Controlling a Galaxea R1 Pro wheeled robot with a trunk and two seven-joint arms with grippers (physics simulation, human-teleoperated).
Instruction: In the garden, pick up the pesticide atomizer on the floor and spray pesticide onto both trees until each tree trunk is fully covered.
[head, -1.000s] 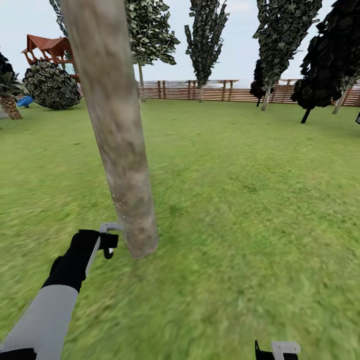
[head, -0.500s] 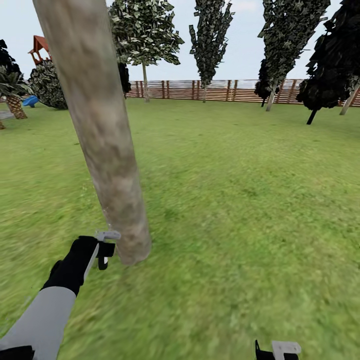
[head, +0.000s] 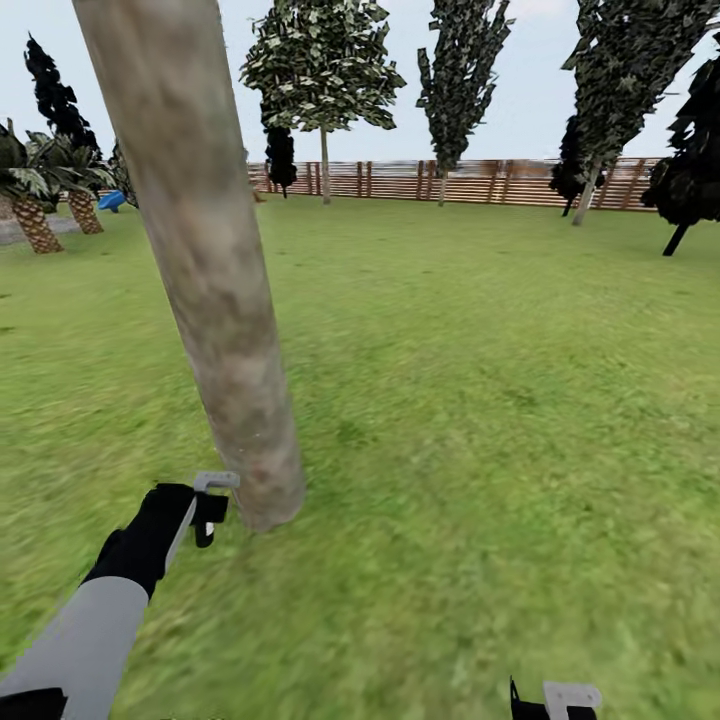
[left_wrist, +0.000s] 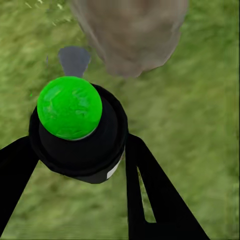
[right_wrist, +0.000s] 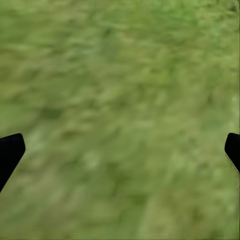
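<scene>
While the pesticide atomizer (left_wrist: 75, 125) sits clamped in your left gripper (head: 208, 505), nozzle just beside the base of the near tree trunk (head: 215, 300) rising up and left on the lawn (head: 480, 380), your right gripper (right_wrist: 120, 145) hangs open over grass.

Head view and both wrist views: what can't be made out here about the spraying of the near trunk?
- Thick mottled grey-tan tree trunk: far side hidden by its own bulk, top cut off by the head view's edge.
- Pesticide mist: only a few pale specks distinguishable beside the trunk; the rest too fine or absent, cannot tell.
- Black atomizer with green round cap: body hidden under cap and left claw.
- Right claw: only fingertip corners at the right wrist view's edges.
</scene>
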